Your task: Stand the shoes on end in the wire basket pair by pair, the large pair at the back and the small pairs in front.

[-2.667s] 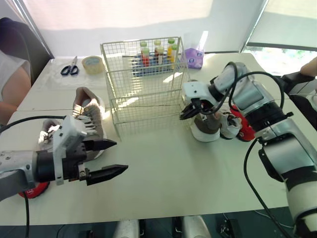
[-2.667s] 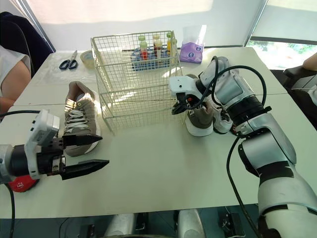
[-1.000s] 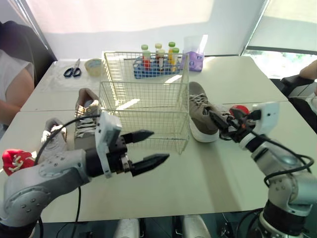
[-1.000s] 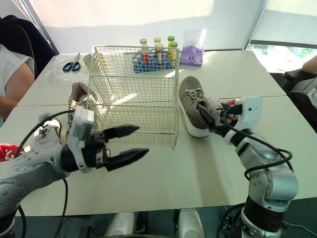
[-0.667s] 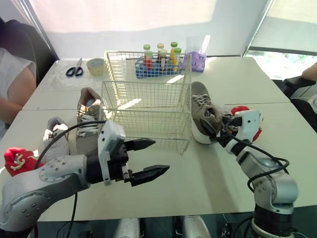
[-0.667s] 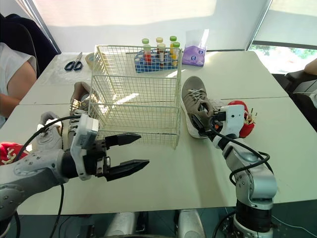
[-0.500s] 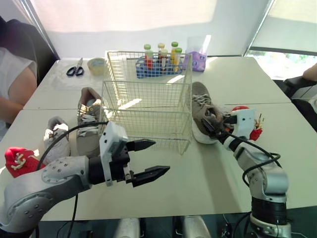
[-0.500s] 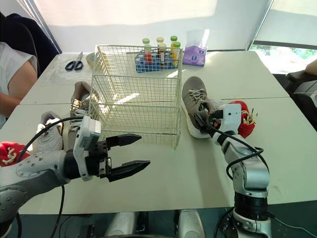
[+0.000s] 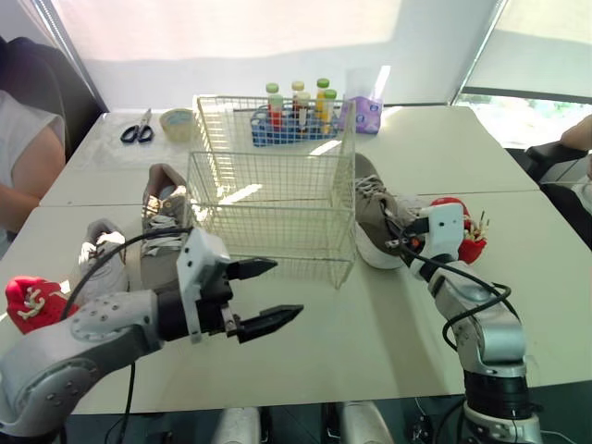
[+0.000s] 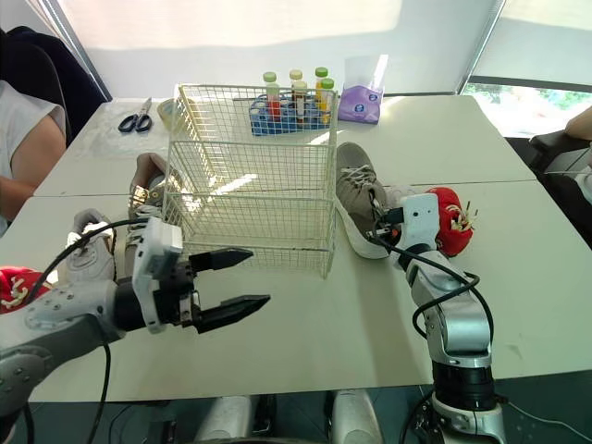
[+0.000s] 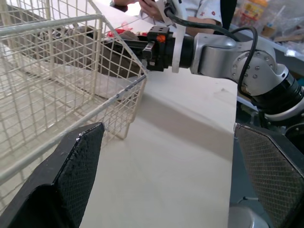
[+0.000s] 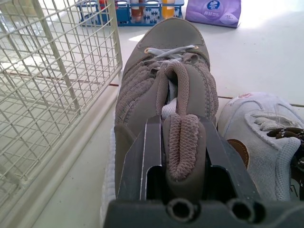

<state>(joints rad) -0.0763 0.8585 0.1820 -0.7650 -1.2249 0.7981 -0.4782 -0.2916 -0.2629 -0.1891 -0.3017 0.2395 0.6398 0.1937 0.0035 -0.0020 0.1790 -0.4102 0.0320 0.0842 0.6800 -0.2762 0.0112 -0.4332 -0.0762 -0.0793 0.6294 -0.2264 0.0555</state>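
- A cream wire basket stands in the middle of a pale table.
- The right gripper has its fingers closed on the heel collar of a large grey-brown shoe.
- This shoe sits sole-down on the table just beside the basket's right wall, with its toe pointing to the far side.
- Right of that shoe lie a small white shoe and a small red shoe, close together.
- The left gripper hovers above the table at the near left corner of the basket, fingers spread apart and holding nothing.
- A second large grey-brown shoe lies on the table beside the basket's left wall.
- Further left are another small white shoe and, near the table's left edge, another small red shoe.
- On the far side of the basket are scissors, a roll of tape, a blue rack of bottles and a purple packet.
- A person's arm shows at the far left.
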